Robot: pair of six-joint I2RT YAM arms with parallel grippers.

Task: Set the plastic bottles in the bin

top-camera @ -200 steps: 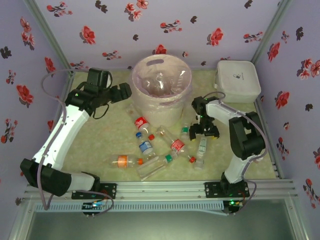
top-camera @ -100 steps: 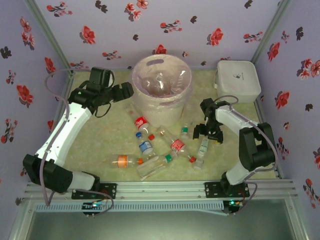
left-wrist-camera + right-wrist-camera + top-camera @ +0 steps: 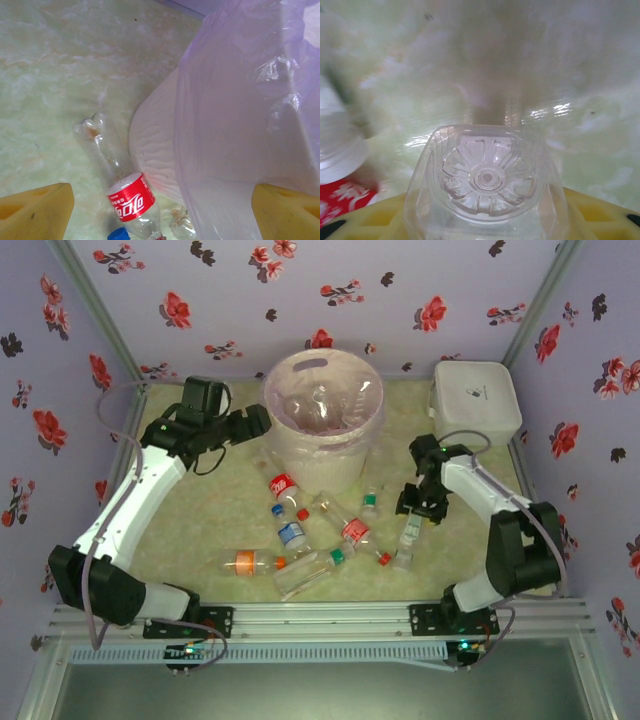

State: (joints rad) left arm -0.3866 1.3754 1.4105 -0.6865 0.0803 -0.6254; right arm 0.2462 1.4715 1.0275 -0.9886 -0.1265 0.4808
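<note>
The left gripper (image 3: 256,421) hangs just left of the bin (image 3: 322,364), level with its rim. Its yellow fingers (image 3: 36,210) stand wide apart with nothing between them. From the left wrist, the bin's ribbed white wall (image 3: 155,150) and its pinkish bag fill the right half. A red-label bottle (image 3: 131,202) lies on the desk (image 3: 60,75) against the foot of the bin.

From above, the bin stands at the back middle of the desk (image 3: 200,520), and clear bottle shapes show inside its liner. The loose plastic bottles (image 3: 291,531) lie scattered in front of the bin. The red-label bottle (image 3: 283,486) is nearest its wall, and an orange-label one (image 3: 245,561) lies farthest out to the front left.

Front right of the bin, the right gripper (image 3: 421,506) points down over a clear bottle (image 3: 407,538) at the right edge of the scatter. From the right wrist, that clear bottle (image 3: 487,177) shows its moulded base end on. The right gripper (image 3: 485,217) is closed on the bottle, a yellow finger (image 3: 590,212) against each side.

A white box (image 3: 476,400) sits to the right of the bin, at the back.
</note>
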